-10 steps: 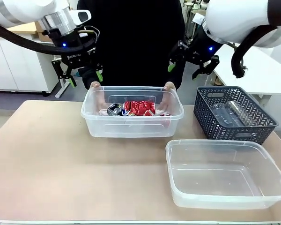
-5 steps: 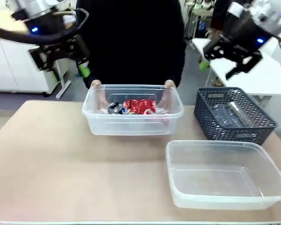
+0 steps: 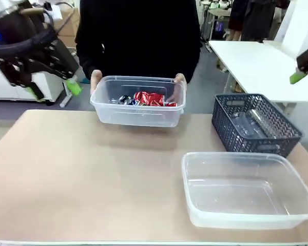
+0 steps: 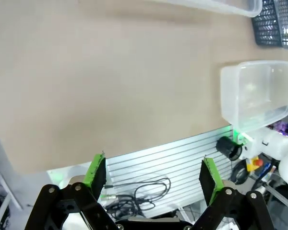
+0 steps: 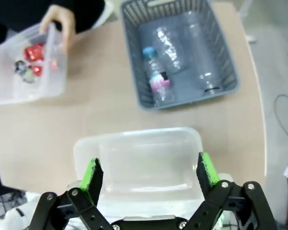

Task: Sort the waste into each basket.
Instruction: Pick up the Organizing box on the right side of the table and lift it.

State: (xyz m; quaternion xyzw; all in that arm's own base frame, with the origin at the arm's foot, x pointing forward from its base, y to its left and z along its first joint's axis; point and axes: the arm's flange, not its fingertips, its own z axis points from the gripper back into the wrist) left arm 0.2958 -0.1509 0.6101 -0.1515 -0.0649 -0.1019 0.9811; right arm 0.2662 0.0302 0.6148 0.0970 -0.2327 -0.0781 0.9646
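Observation:
A person's two hands hold a see-through basket at the table's far edge; red cans and a dark can lie in it. The second see-through basket sits empty at the near right. Clear bottles, one with a blue cap, lie in the dark grey lattice basket. My left gripper hangs open high on the left, its pads wide apart. My right gripper is open high above the empty basket; one green pad shows at the right edge.
The tan table is bare on its left and middle. A white table stands behind at the right. The left wrist view shows the table's near edge with a ribbed metal strip and cables below it.
Both arms have swung up and outward, away from the basket of cans. The person has pulled that basket back toward the far edge and raised it a little.

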